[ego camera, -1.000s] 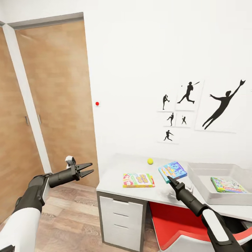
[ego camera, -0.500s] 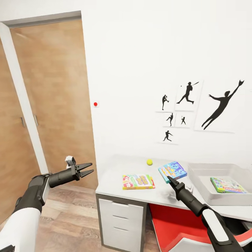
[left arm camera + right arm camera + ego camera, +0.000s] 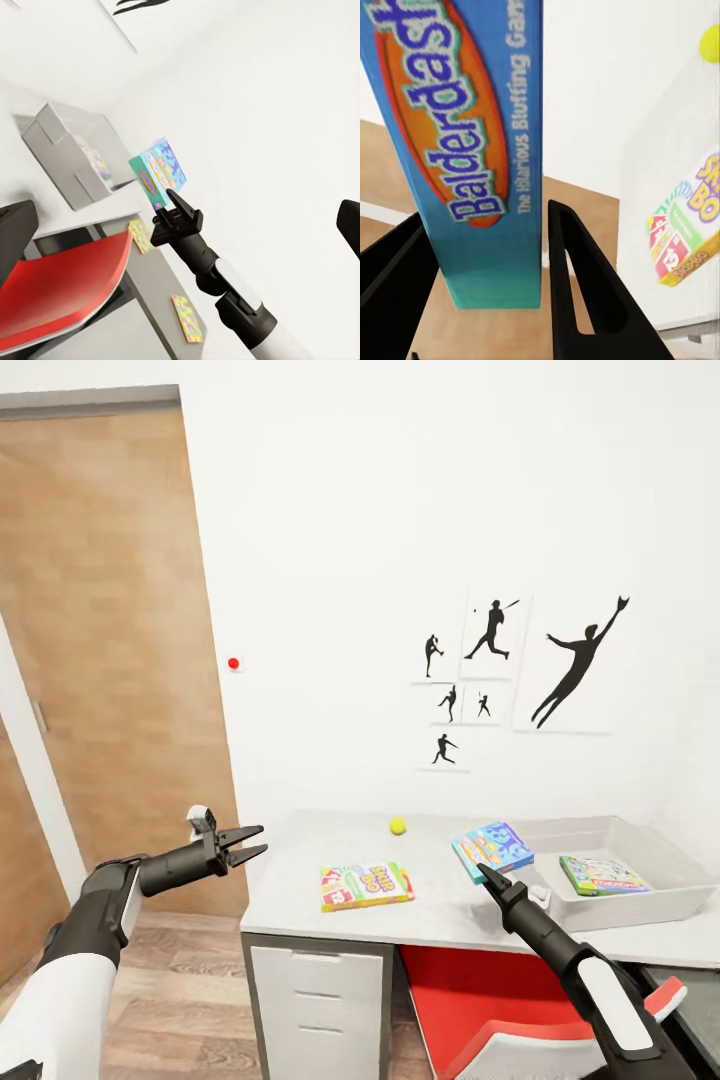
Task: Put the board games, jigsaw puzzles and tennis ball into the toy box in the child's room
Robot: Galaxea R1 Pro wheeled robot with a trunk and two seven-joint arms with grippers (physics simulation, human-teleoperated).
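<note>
My right gripper (image 3: 487, 875) is shut on the blue board game (image 3: 472, 150), holding it just above the table (image 3: 290, 890); the box also shows in the left wrist view (image 3: 159, 171). The SKIP-BO board game (image 3: 366, 885) lies flat near the table's front left. A tennis ball (image 3: 398, 826) rests by the wall. The toy box (image 3: 640, 905) stands at the right with the pale green board game (image 3: 600, 874) inside. My left gripper (image 3: 245, 842) hangs open and empty, left of the table. The jigsaw puzzles show in the left wrist view; the bed is out of view.
A wooden door (image 3: 110, 660) fills the wall to the left. A red and white chair (image 3: 480, 1000) is tucked under the table beside white drawers (image 3: 315, 990). Black silhouette pictures (image 3: 575, 670) hang above the table. Wooden floor (image 3: 190, 1000) lies open at the left.
The whole picture has slid left and the table looks a little farther off, so the camera has moved. Both arms keep their pose; the blue box stays in my right gripper.
</note>
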